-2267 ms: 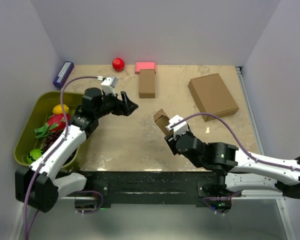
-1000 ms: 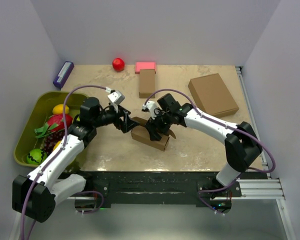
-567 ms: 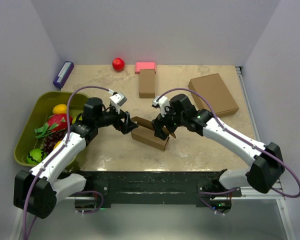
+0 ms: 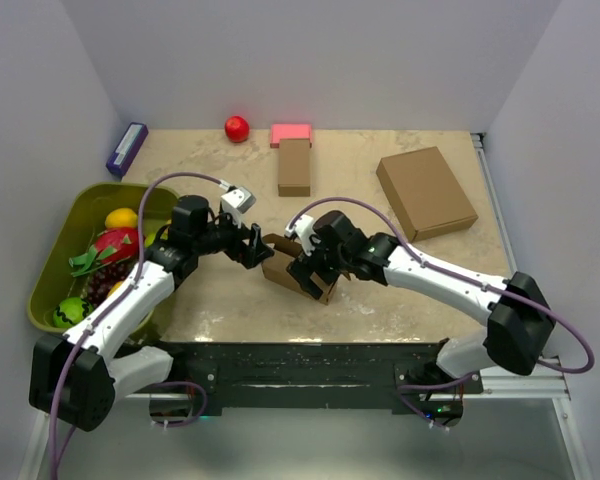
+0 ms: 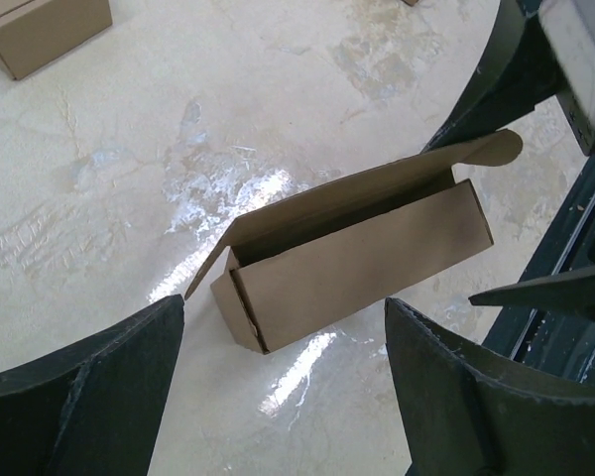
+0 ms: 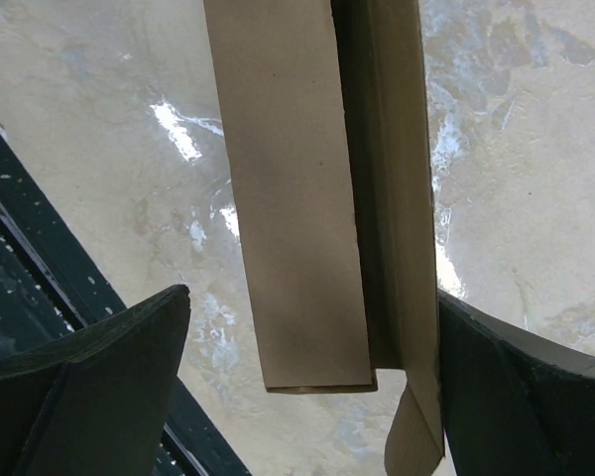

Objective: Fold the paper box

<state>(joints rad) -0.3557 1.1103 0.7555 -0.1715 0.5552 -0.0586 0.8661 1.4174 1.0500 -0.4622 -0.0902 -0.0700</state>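
Paper box (image 4: 278, 268), flap open, at frame centre on the glossy beige marbled bench (image 4: 230, 300) between pale walls (image 4: 310, 60); left jaws wide apart, empty, beside it; right jaws wide apart astride it, apparently not gripping.

Small brown cardboard paper box (image 4: 280, 265): plain, no print, darker inside.
Flat stone-look counter (image 4: 230, 300): sandy beige with cloudy swirls and white shiny spots.
Left hand (image 4: 258, 248): black.
Right hand (image 4: 308, 272): black.
Long thin cable (image 4: 180, 177): purple.
Little round ball (image 4: 237, 127): red.
Small flat block (image 4: 291, 133): bright pink.
Deep plastic tub (image 4: 100, 190): yellow-green.
Big flat cardboard box (image 4: 426, 192): plain brown.
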